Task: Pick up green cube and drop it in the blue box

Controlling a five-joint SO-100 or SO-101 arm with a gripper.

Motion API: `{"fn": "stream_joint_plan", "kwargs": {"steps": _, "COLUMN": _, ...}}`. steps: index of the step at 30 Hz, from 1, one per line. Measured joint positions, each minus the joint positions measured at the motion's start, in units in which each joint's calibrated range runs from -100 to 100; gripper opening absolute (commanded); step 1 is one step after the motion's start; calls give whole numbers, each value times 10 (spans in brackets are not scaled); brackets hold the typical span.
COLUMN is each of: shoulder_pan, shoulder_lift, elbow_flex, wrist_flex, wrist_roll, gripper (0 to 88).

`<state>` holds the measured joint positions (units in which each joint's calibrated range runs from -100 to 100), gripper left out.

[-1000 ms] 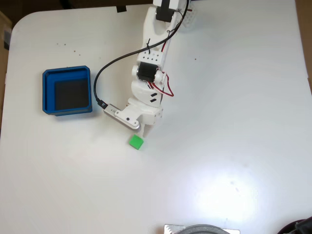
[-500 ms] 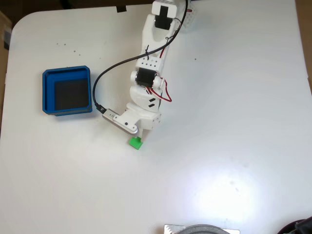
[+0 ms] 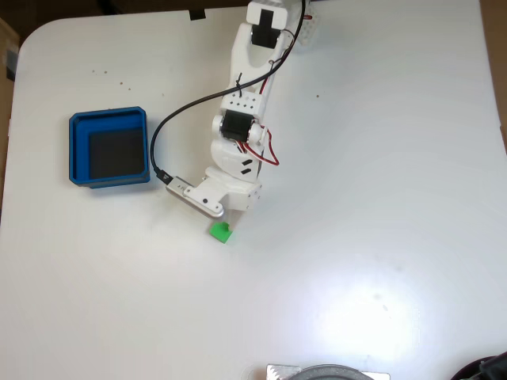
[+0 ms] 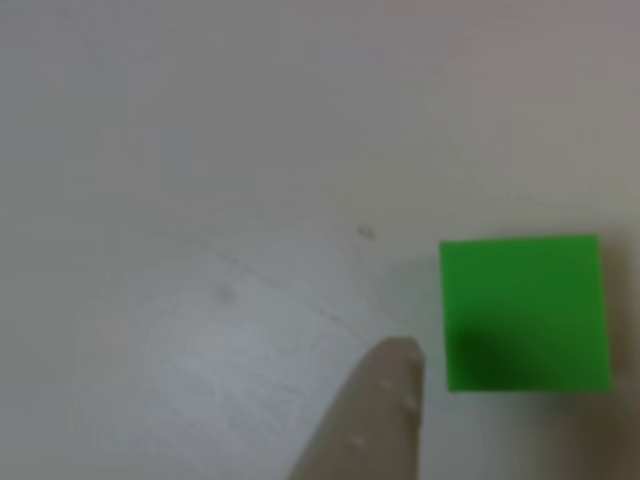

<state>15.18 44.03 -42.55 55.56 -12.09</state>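
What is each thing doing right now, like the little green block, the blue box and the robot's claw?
Small bright green cube: flat on the white table, not lifted, partly under the gripper.
Square shallow blue box: upright, empty, dark floor bare.
White two-finger gripper: low over the cube; one finger beside it; open or shut, cannot tell.

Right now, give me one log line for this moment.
phase: approach | tool: over green cube, grip unclear | cube: on table | blue box: empty
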Motion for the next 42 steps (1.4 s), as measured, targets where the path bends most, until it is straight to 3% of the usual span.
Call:
{"fn": "stream_joint_plan", "kwargs": {"steps": 16, "shoulder_pan": 0, "shoulder_lift": 4, "elbow_flex": 0, "wrist_flex": -4, "wrist_roll": 0, "gripper": 339}}
{"fn": "stream_joint_plan", "kwargs": {"steps": 29, "shoulder_pan": 0, "shoulder_lift": 47, "elbow_flex": -2, "wrist_flex": -85, "wrist_roll": 2, "gripper": 340}}
{"fn": "stream_joint_plan", "kwargs": {"steps": 42, "shoulder_pan": 0, "shoulder_lift": 73, "elbow_flex": -2, "wrist_flex": -86, "wrist_roll": 55, "gripper": 340}}
